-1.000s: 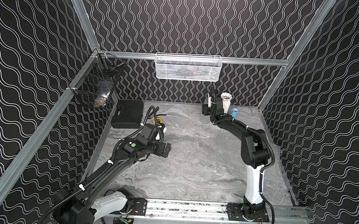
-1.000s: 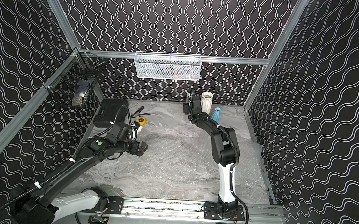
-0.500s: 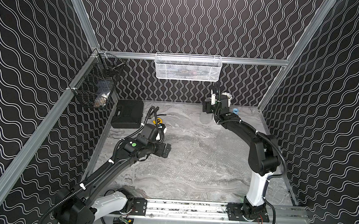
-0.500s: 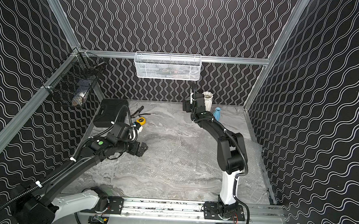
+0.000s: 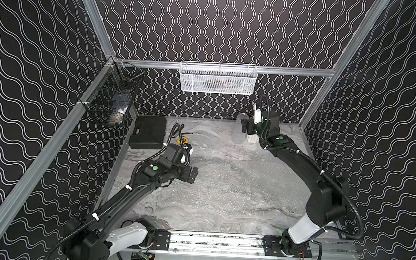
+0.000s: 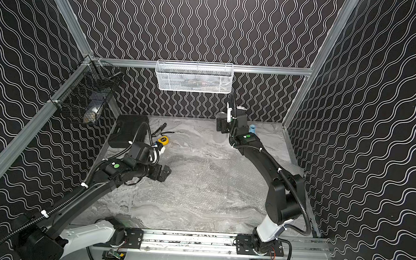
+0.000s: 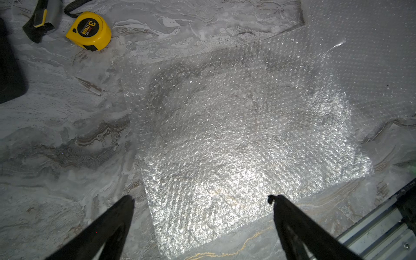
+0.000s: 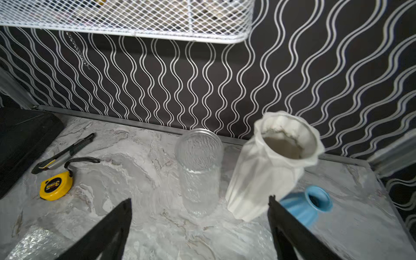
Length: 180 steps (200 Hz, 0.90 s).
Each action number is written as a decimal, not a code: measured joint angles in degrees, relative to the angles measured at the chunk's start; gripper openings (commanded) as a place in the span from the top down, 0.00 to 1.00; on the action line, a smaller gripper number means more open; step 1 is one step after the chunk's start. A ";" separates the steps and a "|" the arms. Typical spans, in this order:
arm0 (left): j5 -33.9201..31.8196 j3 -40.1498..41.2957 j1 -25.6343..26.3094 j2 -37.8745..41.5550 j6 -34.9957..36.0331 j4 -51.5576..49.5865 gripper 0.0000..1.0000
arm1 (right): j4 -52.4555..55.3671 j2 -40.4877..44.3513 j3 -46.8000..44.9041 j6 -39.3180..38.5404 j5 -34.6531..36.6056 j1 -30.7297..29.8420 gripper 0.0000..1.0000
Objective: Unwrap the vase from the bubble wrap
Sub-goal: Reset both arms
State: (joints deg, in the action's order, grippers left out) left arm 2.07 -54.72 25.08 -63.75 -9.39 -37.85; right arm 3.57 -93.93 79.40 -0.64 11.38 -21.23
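Bubble wrap (image 7: 236, 139) lies flat on the tabletop (image 7: 56, 112), beneath the spread left pincer (image 7: 200, 197). We find the white vase (image 8: 270, 171) bare and standing at the back, just ahead of the right pincer (image 8: 200, 199), also spread, holding nothing; right arm nearer.

The yellow tape measure (image 7: 89, 30) reads "3 m" on its face.

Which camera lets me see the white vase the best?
The right wrist view: the white vase stands close and nearly whole, open mouth showing, between the clear glass vase and the blue vase. In both top views the right arm hides most of the vase. The left wrist view misses it.
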 measured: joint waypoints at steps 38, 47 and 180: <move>-7.17 -0.98 0.00 -1.36 -3.56 -1.51 0.00 | 2.80 7.19 -7.89 1.97 7.96 0.00 0.07; -9.20 -1.53 0.00 -1.66 -5.09 -1.73 0.00 | 3.17 8.52 -9.55 2.89 10.12 0.00 0.07; -40.76 8.00 -0.37 -4.09 -15.91 14.88 0.00 | 0.48 19.04 -33.64 9.20 36.46 0.46 0.04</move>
State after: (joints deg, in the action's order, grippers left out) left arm -38.70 -46.72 24.71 -67.83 -25.30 -22.96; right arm 4.05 -74.89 45.76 8.56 47.83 -20.78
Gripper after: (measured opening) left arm 0.996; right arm 0.960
